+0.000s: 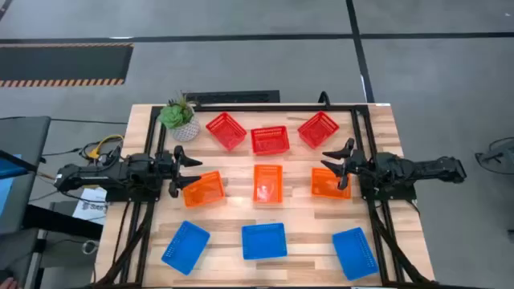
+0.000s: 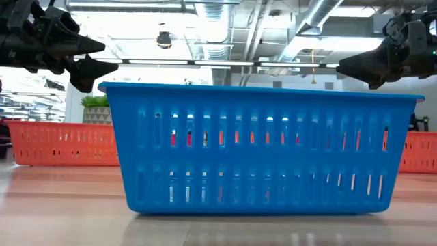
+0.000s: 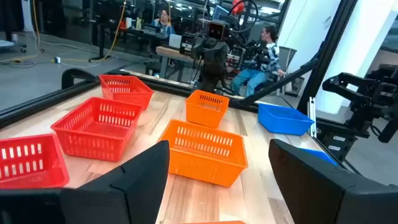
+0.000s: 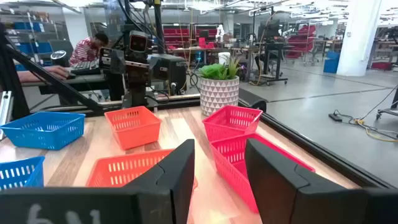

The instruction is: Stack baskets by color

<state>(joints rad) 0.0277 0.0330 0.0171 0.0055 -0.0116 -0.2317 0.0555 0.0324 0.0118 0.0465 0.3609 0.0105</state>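
Note:
Nine mesh baskets rest on their bottoms on the wooden table in three rows. The red ones (image 1: 226, 131) (image 1: 270, 140) (image 1: 318, 128) are in the far row, the orange ones (image 1: 203, 189) (image 1: 267, 183) (image 1: 329, 183) in the middle row, and the blue ones (image 1: 185, 246) (image 1: 264, 241) (image 1: 354, 252) in the near row. My left gripper (image 1: 188, 170) hovers open just left of the left orange basket. My right gripper (image 1: 339, 160) hovers open over the far edge of the right orange basket (image 4: 127, 169). In the low view both grippers (image 2: 92, 58) (image 2: 351, 68) are above basket height.
A green plant in a white pot (image 1: 178, 118) stands at the far left corner, beside the left red basket. A black frame (image 1: 353, 120) borders the table's far and side edges. In the low view the middle blue basket (image 2: 263, 147) hides most of the table.

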